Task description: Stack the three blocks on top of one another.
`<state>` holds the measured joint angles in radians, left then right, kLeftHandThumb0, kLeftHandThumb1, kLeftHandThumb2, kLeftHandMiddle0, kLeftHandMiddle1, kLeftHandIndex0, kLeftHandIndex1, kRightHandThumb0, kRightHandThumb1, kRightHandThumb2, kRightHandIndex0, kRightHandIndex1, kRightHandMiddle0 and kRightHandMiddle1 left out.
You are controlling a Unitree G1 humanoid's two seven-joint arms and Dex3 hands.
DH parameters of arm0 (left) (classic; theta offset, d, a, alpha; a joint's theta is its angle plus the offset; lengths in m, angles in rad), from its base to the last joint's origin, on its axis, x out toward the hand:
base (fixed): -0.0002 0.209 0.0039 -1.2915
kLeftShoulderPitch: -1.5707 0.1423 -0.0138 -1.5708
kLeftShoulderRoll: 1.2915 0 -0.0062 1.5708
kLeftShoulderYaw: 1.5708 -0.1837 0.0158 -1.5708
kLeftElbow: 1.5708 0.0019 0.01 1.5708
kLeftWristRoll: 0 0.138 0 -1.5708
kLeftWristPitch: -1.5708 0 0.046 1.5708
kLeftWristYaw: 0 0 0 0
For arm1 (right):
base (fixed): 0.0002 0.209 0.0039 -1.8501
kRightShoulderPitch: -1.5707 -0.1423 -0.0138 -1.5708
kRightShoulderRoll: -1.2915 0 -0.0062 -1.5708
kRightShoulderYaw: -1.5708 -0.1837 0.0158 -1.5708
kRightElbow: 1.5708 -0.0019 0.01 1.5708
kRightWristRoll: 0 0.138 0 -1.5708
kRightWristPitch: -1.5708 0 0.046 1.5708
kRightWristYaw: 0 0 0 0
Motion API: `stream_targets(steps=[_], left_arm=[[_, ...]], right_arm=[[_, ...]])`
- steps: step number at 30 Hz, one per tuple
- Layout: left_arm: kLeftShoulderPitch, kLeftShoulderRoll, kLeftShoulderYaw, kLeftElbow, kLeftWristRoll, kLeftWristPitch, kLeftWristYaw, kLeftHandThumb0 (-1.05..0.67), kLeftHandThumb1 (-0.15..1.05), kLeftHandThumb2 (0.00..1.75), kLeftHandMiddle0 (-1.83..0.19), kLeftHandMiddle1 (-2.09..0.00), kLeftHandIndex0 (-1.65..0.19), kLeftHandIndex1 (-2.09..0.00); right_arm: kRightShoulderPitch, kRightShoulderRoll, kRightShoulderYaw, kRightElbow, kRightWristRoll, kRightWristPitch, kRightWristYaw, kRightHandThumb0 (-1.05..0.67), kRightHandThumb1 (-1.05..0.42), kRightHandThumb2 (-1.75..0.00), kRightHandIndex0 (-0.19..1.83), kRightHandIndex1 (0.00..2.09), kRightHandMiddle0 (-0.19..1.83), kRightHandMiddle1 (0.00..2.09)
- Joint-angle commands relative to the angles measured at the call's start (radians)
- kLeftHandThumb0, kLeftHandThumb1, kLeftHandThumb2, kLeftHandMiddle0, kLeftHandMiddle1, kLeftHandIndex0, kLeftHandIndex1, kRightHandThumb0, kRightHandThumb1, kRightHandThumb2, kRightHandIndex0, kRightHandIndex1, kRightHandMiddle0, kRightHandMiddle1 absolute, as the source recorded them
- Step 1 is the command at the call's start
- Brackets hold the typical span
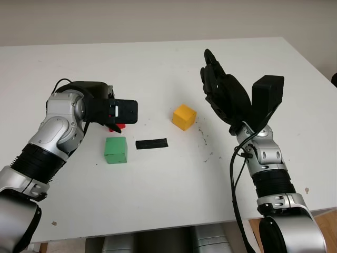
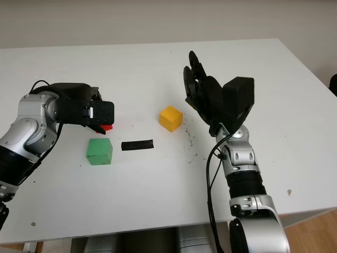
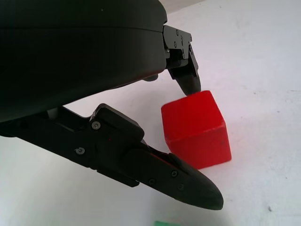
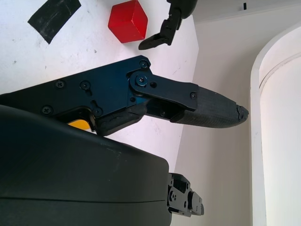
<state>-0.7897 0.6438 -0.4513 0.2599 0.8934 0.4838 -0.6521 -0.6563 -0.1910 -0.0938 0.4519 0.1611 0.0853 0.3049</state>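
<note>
A red block [image 3: 197, 129] sits on the white table, half hidden under my left hand [image 1: 116, 122] in the head views. The hand is open and lowered over the block, with one fingertip [image 3: 190, 87] at its upper edge and another finger [image 3: 188, 188] close along the opposite side. A green block [image 1: 116, 150] lies just in front of the red one, nearer to me. Further right is a yellow block [image 1: 184, 116]. My right hand [image 1: 213, 74] is open and raised above the table, to the right of the yellow block.
A short strip of black tape [image 1: 151, 143] lies flat between the green and yellow blocks. Small dark specks mark the table [image 1: 158, 200] near the yellow block. The table's front edge runs close to my body, and its right edge lies beyond my right arm.
</note>
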Motion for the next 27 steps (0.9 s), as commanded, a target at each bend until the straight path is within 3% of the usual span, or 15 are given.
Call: stream_targets(steps=[1,4,13,14,17,18,24,27], left_arm=[[0.015,-0.002,0.01,-0.015,0.011,-0.008,0.03,-0.79,0.9,0.05,-0.1,-0.25,-0.12,-0.77],[0.038,-0.002,0.012,-0.024,0.022,-0.018,0.075,-0.68,0.9,0.06,-0.23,-0.13,-0.34,-0.59],[0.076,-0.004,0.023,-0.023,0.021,-0.044,0.139,-0.54,0.92,0.05,-0.37,-0.08,-0.5,-0.43],[0.082,-0.006,0.027,-0.022,0.018,-0.052,0.155,-0.51,0.92,0.06,-0.4,-0.09,-0.53,-0.48],[0.099,-0.01,0.036,-0.011,0.018,-0.074,0.213,-0.4,0.95,0.06,-0.46,-0.06,-0.42,-0.97],[0.103,-0.012,0.041,-0.006,0.016,-0.08,0.231,-0.36,0.95,0.06,-0.47,-0.06,-0.43,-1.04],[0.12,-0.017,0.082,0.01,-0.036,-0.127,0.285,-0.29,0.95,0.05,-0.54,-0.07,-0.38,-1.33],[0.116,-0.017,0.083,0.012,-0.045,-0.134,0.277,-0.3,0.96,0.06,-0.56,-0.07,-0.36,-1.36]], right_arm=[[-0.013,-0.011,-0.006,-0.021,0.001,0.006,0.001,-0.76,-1.05,-0.69,-0.19,0.0,-0.19,0.0],[-0.013,-0.013,-0.007,-0.02,0.003,0.004,0.006,-0.76,-1.05,-0.69,-0.19,0.0,-0.19,0.0],[-0.01,-0.017,-0.006,-0.023,0.0,-0.003,0.009,-0.76,-1.05,-0.71,-0.19,0.0,-0.19,0.0],[-0.01,-0.017,-0.006,-0.024,0.0,-0.003,0.009,-0.76,-1.05,-0.71,-0.19,0.0,-0.19,0.0],[-0.008,-0.017,-0.006,-0.027,0.001,0.0,0.008,-0.76,-1.05,-0.71,-0.19,0.0,-0.19,0.0],[-0.008,-0.018,-0.006,-0.028,0.001,-0.001,0.009,-0.75,-1.05,-0.71,-0.19,0.0,-0.19,0.0],[-0.008,-0.019,-0.006,-0.024,0.003,-0.002,0.014,-0.75,-1.05,-0.72,-0.19,0.0,-0.19,0.0],[-0.008,-0.017,-0.006,-0.023,0.003,0.0,0.011,-0.75,-1.05,-0.71,-0.19,0.0,-0.19,0.0]])
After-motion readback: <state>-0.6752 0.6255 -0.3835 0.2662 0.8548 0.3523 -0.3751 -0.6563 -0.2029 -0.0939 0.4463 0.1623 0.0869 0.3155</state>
